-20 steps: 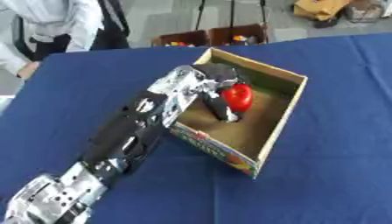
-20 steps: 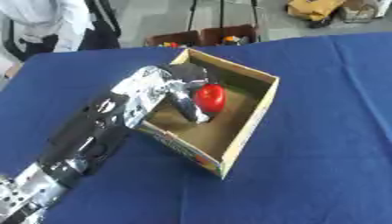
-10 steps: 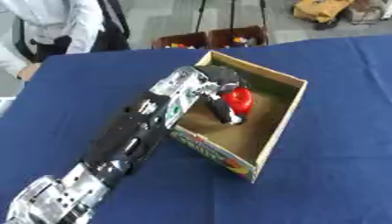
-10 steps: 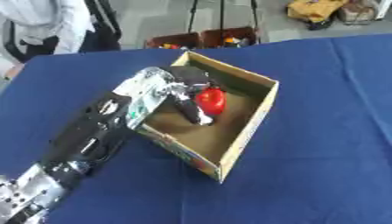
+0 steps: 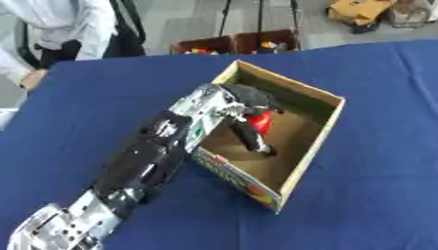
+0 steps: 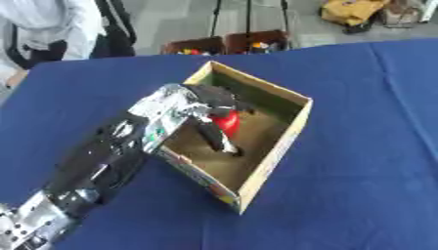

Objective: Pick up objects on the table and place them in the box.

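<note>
The left hand reaches over the near-left wall of the cardboard box and sits inside it, dark fingers opening around a red object, with one long finger stretched down toward the box floor. The red object is inside the box, near its left wall, being let go; the hand covers much of it, so only its round red side shows and what it is cannot be told. The arm runs back from the box to the lower left corner, black with silver parts, and is cut off there.

One box, one red object, one robot hand in sight. The box stands open on a table covered in dark blue cloth, its printed outer side facing the near edge, the print too blurred to read.

Beyond the far edge is a grey floor with two brown crates of small coloured things, some thin black stand legs and a yellowish bundle at the top right.
</note>
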